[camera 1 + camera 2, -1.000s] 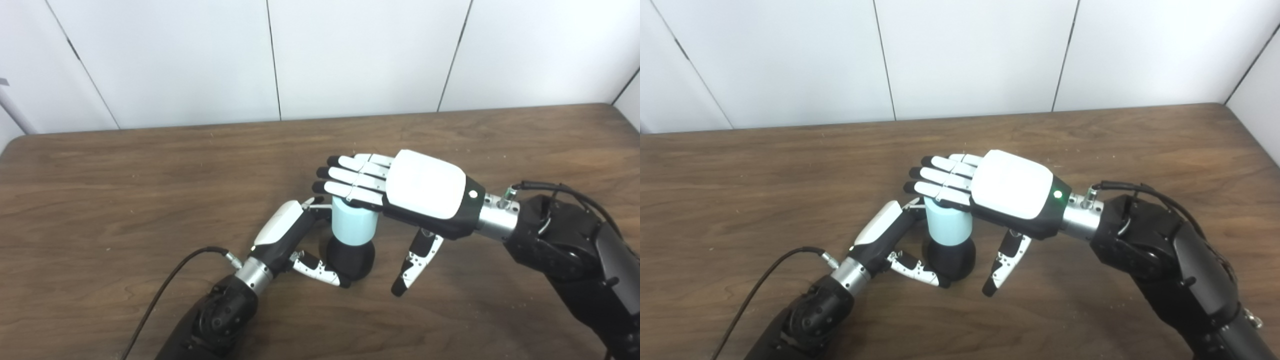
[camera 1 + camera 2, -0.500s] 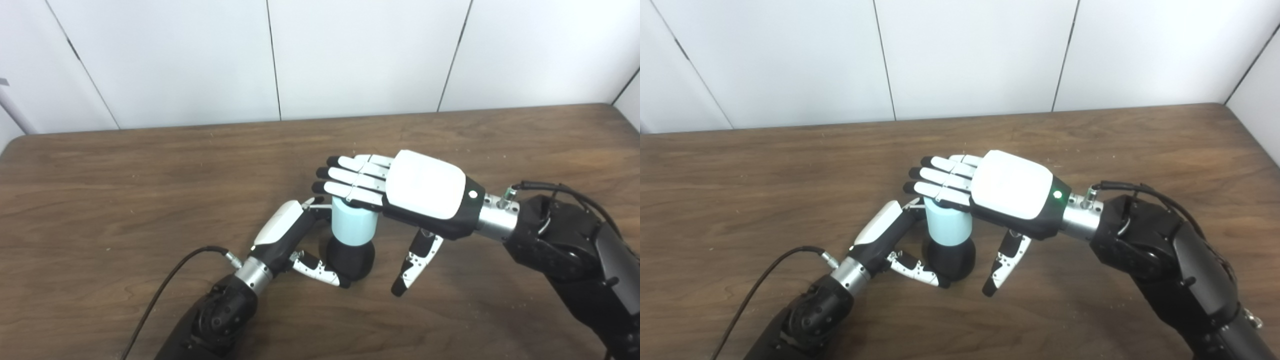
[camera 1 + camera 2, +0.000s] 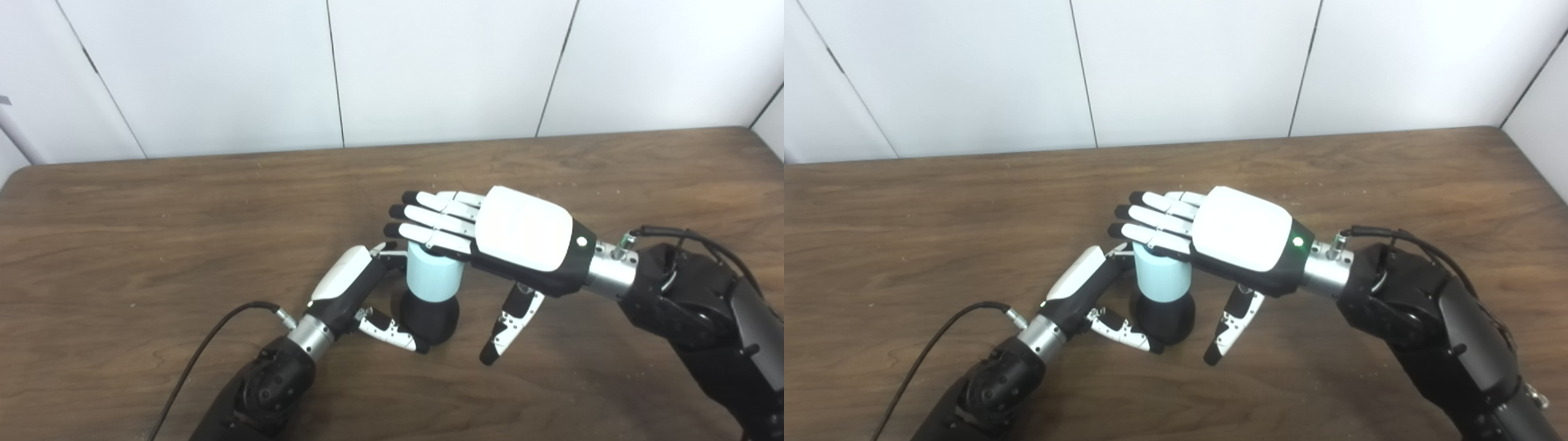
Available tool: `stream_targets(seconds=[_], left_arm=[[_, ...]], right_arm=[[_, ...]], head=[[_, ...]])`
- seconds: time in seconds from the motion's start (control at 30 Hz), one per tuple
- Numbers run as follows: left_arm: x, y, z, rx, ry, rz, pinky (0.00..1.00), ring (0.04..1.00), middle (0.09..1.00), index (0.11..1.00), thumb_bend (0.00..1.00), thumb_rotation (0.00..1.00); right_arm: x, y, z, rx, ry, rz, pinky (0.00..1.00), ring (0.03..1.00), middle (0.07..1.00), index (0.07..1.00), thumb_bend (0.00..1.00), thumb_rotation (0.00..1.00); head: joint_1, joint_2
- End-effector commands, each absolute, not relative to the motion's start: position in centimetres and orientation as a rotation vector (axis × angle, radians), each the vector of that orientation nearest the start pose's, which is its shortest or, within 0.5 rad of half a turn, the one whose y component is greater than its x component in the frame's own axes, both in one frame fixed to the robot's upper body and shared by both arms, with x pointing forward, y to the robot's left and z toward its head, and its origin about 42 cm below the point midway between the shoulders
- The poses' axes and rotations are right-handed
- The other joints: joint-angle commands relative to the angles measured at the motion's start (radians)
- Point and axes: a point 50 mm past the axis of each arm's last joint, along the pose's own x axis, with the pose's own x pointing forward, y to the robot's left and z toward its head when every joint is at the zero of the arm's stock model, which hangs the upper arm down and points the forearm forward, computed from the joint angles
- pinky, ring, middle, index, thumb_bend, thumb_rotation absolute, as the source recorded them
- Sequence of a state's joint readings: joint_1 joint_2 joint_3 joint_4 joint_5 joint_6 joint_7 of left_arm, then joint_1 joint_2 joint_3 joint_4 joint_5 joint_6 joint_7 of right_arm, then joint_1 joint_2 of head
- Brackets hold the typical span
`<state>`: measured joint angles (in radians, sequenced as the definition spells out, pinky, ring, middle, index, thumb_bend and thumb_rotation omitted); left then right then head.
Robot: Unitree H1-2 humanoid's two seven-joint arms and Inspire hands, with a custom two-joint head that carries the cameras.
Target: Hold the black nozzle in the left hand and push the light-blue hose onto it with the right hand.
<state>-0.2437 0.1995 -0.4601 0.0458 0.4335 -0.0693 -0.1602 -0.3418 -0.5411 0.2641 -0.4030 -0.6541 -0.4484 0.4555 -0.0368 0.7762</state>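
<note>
The light-blue hose [image 3: 432, 277] is a short upright cylinder sitting on top of the round black nozzle [image 3: 436, 317], which stands on the table. My left hand [image 3: 349, 283] is shut on the nozzle: its thumb wraps the front and its fingers reach behind the hose base, partly hidden. My right hand [image 3: 520, 236] lies flat, palm down, over the top of the hose. Its fingers [image 3: 429, 220] are stretched out past the hose and its thumb hangs down to the right, apart from the hose. The top of the hose is hidden under the right hand.
The brown wooden table [image 3: 153, 233] reaches to a white panelled wall at the back. A black cable [image 3: 202, 352] runs from my left wrist toward the front edge. The table's right corner [image 3: 1500, 131] lies near the side wall.
My right hand and forearm have dipped very slightly. The hose, the nozzle and my left hand have not visibly moved.
</note>
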Motion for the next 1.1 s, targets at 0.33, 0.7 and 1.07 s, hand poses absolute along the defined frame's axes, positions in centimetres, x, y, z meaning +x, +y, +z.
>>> stream_targets(seconds=[0.33,0.7,1.07], left_arm=[[31.27,13.52,10.96,0.764,-0.146,-0.701,0.96,0.74,0.498,0.482,0.52,0.0],[31.35,13.45,11.04,0.768,-0.149,-0.7,0.96,0.7,0.498,0.482,0.52,0.0],[31.32,13.39,11.26,0.766,-0.142,-0.696,0.95,0.682,0.498,0.482,0.52,0.0]], right_arm=[[29.88,-22.02,28.23,-1.427,-0.934,0.789,0.88,1.0,1.0,1.0,0.94,0.49],[30.03,-21.63,28.28,-1.439,-0.936,0.808,0.88,1.0,1.0,1.0,0.94,0.49],[30.07,-21.37,28.54,-1.444,-0.948,0.836,0.87,0.993,1.0,0.964,0.94,0.49]], head=[[0.0,0.002],[0.001,0.004],[0.002,0.007]])
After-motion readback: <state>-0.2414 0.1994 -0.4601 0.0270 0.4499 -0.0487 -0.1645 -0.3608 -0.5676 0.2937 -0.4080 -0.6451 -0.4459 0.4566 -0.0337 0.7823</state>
